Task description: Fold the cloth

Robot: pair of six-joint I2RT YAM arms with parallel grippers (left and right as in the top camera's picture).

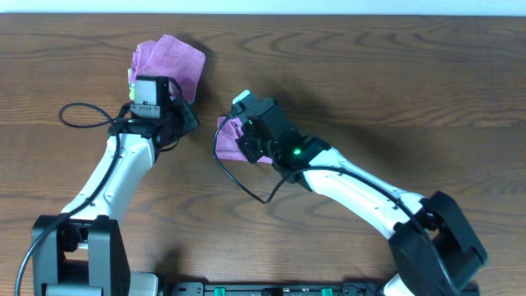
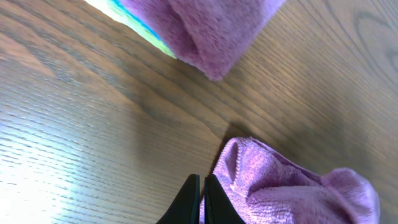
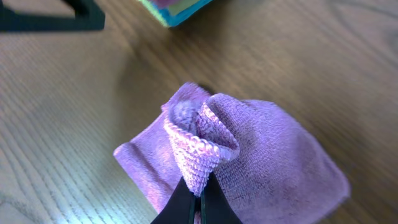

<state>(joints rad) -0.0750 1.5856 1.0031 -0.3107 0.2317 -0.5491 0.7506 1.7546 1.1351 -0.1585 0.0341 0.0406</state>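
Between the right fingers (image 3: 194, 200), clenched on a pinched-up fold, the cloth (image 3: 261, 162) lies crumpled on the surface (image 3: 74, 112). Ahead of them sits 1 stack of cloths (image 3: 177, 9), well apart. Left fingers (image 2: 196, 198) are pressed together, empty, just beside the cloth's corner; bare wood spreads to their left.

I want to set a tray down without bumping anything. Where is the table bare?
Bare: the brown wooden table's far right corner, beyond the right arm, and the near strip between both arm bases. Crowded: the gap between the stacked purple, teal and yellow-green cloths and the small purple terry cloth, where the left end effector and right end effector sit.
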